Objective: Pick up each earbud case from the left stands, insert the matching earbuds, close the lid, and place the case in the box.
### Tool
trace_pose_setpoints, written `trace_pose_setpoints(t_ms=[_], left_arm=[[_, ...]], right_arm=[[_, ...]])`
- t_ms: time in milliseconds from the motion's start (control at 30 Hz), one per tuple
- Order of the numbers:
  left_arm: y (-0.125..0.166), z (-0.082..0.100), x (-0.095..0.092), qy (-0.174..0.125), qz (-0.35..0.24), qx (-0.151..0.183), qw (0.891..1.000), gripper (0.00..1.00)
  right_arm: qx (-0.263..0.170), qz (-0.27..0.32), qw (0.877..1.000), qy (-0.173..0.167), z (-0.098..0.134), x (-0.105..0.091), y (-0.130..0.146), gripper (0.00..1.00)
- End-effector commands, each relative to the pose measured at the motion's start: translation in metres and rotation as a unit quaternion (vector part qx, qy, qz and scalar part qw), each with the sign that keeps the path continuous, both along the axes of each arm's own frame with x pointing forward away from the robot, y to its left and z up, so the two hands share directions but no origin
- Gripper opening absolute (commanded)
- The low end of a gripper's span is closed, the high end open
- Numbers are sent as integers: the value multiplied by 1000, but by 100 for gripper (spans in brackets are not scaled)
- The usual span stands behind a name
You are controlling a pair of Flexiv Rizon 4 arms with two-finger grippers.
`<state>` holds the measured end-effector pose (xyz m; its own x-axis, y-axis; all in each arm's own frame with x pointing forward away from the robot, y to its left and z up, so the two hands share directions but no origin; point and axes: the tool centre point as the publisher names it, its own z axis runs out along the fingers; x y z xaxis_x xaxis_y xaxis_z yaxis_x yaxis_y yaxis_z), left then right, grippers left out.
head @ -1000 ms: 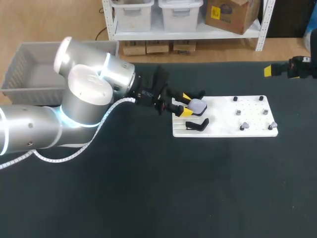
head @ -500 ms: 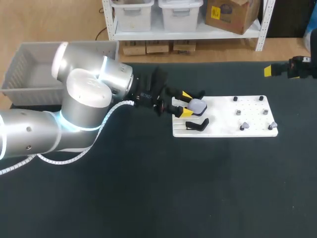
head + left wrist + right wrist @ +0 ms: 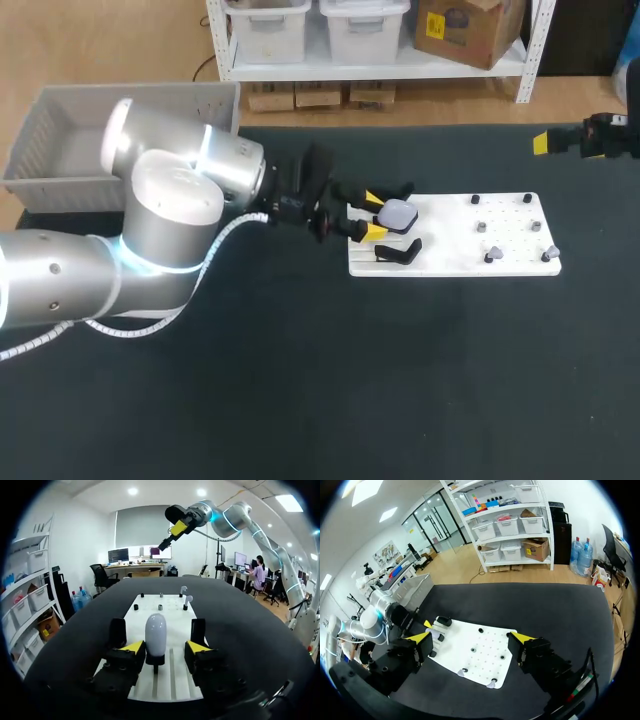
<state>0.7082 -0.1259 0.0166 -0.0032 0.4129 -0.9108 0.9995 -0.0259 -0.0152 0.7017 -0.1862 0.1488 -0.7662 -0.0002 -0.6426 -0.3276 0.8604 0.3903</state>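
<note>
The left arm stretches in low across the dark tabletop (image 3: 300, 380) to the left end of the white board (image 3: 450, 235). Its end effector (image 3: 374, 214) is half open around the pale earbud case (image 3: 399, 213), which sits on the farther of the two black stands there. In the left wrist view the case stands upright between the yellow tips. One tip is just beside it or touching, I cannot tell which, and the other is clearly apart, so nothing is clamped. The nearer stand (image 3: 398, 252) carries nothing. Two small grey earbuds (image 3: 490, 257) (image 3: 549, 254) perch on pegs along the near right side of the board. The right end effector (image 3: 471, 637) hangs at the far right, well away from the board, its fingers spread wide and holding nothing. The grey box (image 3: 60, 180) sits at the far left corner.
</note>
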Motion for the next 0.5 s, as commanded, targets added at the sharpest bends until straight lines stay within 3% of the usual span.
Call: trace_pose_setpoints(t_ms=[33,300,500], left_arm=[[-2,-4,0,-1,6,-3,1000,49],[-9,-6,3,-3,7,-6,1000,55],[-12,-7,4,-3,8,-9,1000,49]], right_arm=[[-1,-1,1000,0,1,-1,0,100],[-1,-1,1000,0,1,-1,0,100],[-1,-1,1000,0,1,-1,0,100]])
